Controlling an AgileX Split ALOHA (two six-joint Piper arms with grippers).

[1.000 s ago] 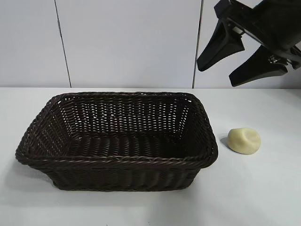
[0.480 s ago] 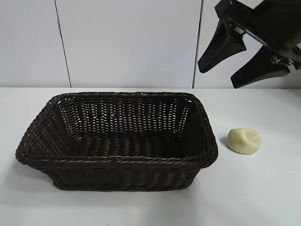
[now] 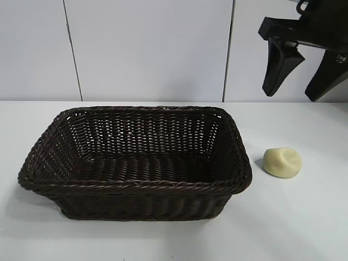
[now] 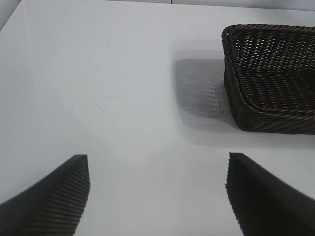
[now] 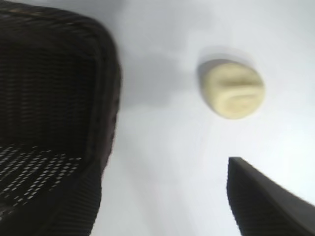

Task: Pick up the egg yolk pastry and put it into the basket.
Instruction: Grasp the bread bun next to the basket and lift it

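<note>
Exterior view showed my right pincer high above the surface, fingers spread wide and empty, pointing down. Below it and slightly nearer the camera, the pastry sat on the surface just beside the right wall of the basket, apart from it, dented top up. The basket held nothing that I could see.

Right wrist view placed the pastry ahead of the fingers, with the basket wall close alongside. Left wrist view showed my left pincer parked with fingers apart over bare surface, the basket well off to one side.

I judged the grasp not yet begun. Risks as I read them:
- The finger nearer the basket could catch the braided rim on descent, since the gap beside the pastry looked narrow.
- The pastry looked soft; a hard squeeze could deform it.
- Its rounded dome could slip out if the fingers closed too high.
- A descent off centre could nudge it away across the smooth surface.
</note>
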